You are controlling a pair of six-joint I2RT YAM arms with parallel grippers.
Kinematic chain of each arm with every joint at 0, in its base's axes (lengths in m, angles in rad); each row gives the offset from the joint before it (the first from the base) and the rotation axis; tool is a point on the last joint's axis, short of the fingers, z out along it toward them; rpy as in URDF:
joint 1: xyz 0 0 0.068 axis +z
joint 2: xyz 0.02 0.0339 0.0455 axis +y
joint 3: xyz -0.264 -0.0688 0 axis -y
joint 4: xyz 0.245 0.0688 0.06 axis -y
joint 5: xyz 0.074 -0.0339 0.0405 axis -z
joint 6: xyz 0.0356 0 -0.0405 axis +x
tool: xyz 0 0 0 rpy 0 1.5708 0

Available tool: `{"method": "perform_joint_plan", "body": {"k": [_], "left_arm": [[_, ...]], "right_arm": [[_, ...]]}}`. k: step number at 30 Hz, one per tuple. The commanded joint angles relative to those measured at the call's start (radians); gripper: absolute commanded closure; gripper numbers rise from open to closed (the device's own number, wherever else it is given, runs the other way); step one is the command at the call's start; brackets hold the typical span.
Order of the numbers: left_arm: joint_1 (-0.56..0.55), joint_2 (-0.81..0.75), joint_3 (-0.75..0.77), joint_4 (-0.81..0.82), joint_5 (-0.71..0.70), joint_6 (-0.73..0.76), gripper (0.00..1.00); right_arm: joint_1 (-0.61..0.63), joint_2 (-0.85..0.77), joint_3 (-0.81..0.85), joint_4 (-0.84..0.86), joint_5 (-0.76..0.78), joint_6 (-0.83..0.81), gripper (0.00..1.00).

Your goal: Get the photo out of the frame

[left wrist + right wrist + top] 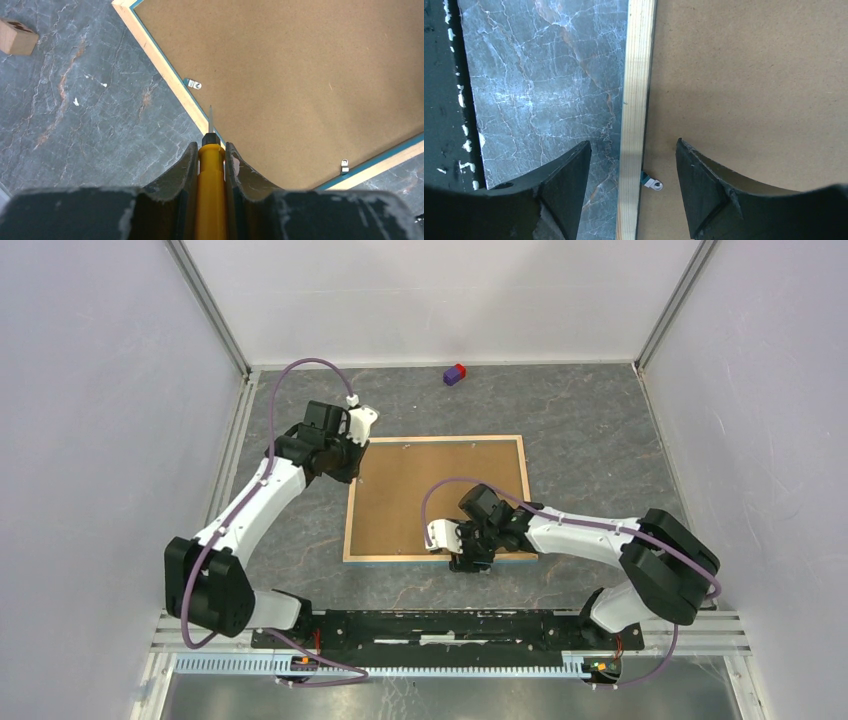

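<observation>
Up close, the right gripper (633, 150) has its fingers spread apart, straddling the pale wood rim (636, 75) of the frame (352, 510) at its near edge. A small metal tab (654, 185) sits between them, and nothing is gripped. Over by the far-left corner, the left gripper (211, 146) is clamped on a yellow-handled tool (211, 190), its thin blade (210, 120) lying along the rim just short of another tab (194, 83). The frame lies face down mid-table, backing board (300, 75) up, so the photo is hidden underneath. The danger, I'd say: nothing pins the frame, so a push from the blade could skate it across the table (600, 420) — or the tip slips and gouges the backing.
</observation>
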Motion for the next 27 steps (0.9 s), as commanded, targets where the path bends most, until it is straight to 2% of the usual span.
{"method": "perform_joint_plan", "body": {"k": [1,5,16,21,27], "left_arm": [[-0.013,0.025,-0.014,0.101,-0.019,0.036,0.98],[-0.021,0.055,-0.023,0.123,-0.042,0.041,0.98],[-0.031,0.082,-0.064,0.163,-0.127,0.065,0.98],[-0.032,0.089,-0.073,0.173,-0.115,0.059,0.98],[-0.033,0.118,-0.07,0.186,-0.111,0.051,0.98]], "right_arm": [[0.005,0.004,-0.048,0.032,-0.022,-0.007,0.33],[0.005,0.001,-0.079,0.035,-0.027,-0.01,0.38],[0.005,0.01,-0.09,0.029,-0.04,-0.014,0.66],[0.005,0.02,-0.093,0.013,-0.058,-0.026,0.75],[0.005,0.027,-0.094,0.007,-0.063,-0.025,0.8]]}}
